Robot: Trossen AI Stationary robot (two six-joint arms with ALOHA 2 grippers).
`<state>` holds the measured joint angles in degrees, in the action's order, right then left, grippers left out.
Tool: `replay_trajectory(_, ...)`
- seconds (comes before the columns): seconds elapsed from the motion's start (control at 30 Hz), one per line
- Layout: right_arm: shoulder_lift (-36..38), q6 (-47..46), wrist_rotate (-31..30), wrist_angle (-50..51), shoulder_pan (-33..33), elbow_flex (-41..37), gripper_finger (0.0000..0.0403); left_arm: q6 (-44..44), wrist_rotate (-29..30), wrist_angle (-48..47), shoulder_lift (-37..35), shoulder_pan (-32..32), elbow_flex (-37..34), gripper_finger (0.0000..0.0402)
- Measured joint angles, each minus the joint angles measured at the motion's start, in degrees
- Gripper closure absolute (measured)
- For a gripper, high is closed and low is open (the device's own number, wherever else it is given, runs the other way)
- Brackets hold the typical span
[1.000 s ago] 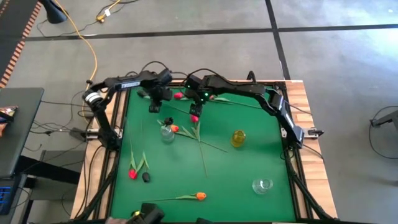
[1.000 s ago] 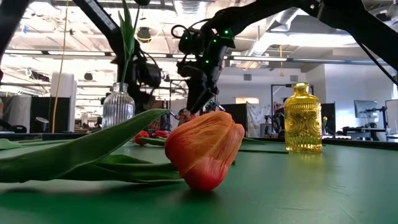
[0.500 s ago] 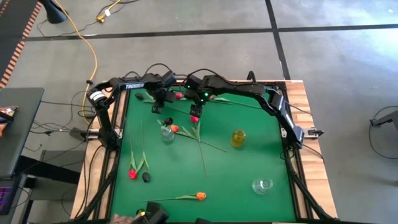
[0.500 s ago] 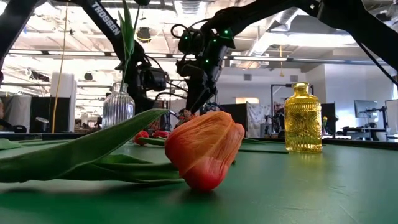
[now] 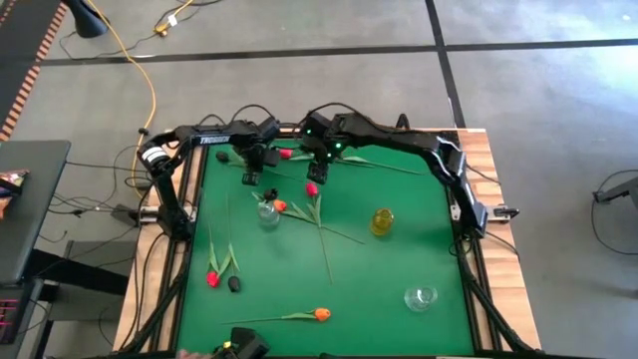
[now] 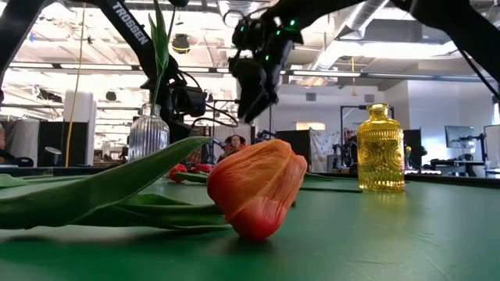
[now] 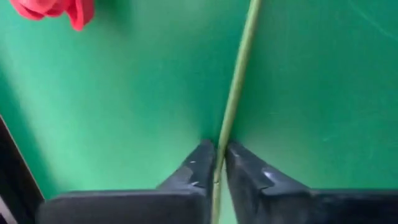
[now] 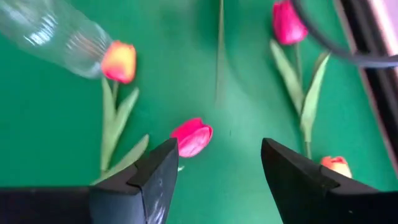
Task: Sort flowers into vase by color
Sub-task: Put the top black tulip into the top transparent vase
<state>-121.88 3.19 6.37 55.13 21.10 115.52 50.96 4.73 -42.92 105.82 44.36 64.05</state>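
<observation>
My left gripper (image 5: 253, 172) stands at the far left of the green mat, pointing straight down and shut on a thin green flower stem (image 7: 239, 81). A red head (image 7: 56, 9) lies nearby; whether it belongs to this stem I cannot tell. My right gripper (image 5: 319, 170) hangs open above a red tulip (image 8: 191, 137) that lies on the mat. A clear vase (image 5: 267, 213) with an orange head (image 5: 280, 205) beside it stands just nearer. A yellow vase (image 5: 382, 220) stands to the right. My left gripper pinches the thin green stem (image 7: 222, 134) between its two fingertips (image 7: 200, 163), coming from above with the fingers pointing down. The stem passes through the fingers and runs on along the mat, lying flat on it.
More tulips lie on the mat: a red one (image 5: 286, 153) at the far edge, a red (image 5: 212, 278) and a black one (image 5: 233, 284) at the near left, an orange one (image 5: 321, 314) at the near edge. A clear glass (image 5: 421, 296) stands near right.
My right gripper has risen from just over the red tulip and drawn slightly toward the far edge, staying open; the tulip stays on the mat.
</observation>
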Motion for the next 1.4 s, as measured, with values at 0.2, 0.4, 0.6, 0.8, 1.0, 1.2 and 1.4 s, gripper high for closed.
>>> replay_trajectory(0.2, 6.1, -1.6, -0.2, -0.1, 0.4, 0.0, 0.0149, -2.8, 0.9, -0.6, -1.1, 0.0, -0.2, 0.0399)
replay_trajectory(0.4, 12.3, -1.7, -0.4, 1.5, 1.3, 0.0, 0.0149, -6.9, 1.9, -3.2, -7.2, -0.5, -0.3, 0.0401)
replay_trajectory(0.6, 17.0, 4.0, -0.4, 1.6, 1.8, 0.0, 0.0149, -12.6, 0.0, -3.1, -16.4, -1.0, -0.3, 0.0401)
replay_trajectory(0.8, 17.9, 17.5, -0.4, 1.0, 0.2, 0.0, 0.0149, -20.6, -4.6, -3.6, -24.6, -0.2, 2.3, 0.0401)
replay_trajectory(1.0, 17.6, 42.3, -3.4, -5.6, -2.6, 0.0, 0.0149, -35.5, -13.8, -7.6, -26.4, 3.1, 13.5, 0.0401)
replay_trajectory(1.2, 17.6, 67.2, -13.9, -21.4, -4.7, 0.0, 0.0149, -44.9, -22.7, -18.0, -21.2, 6.9, 27.2, 0.0401)
replay_trajectory(1.4, 15.3, 80.0, -17.0, -32.1, -4.4, 0.0, 0.0149, -50.2, -28.9, -27.2, -14.1, 8.2, 37.9, 0.0401)
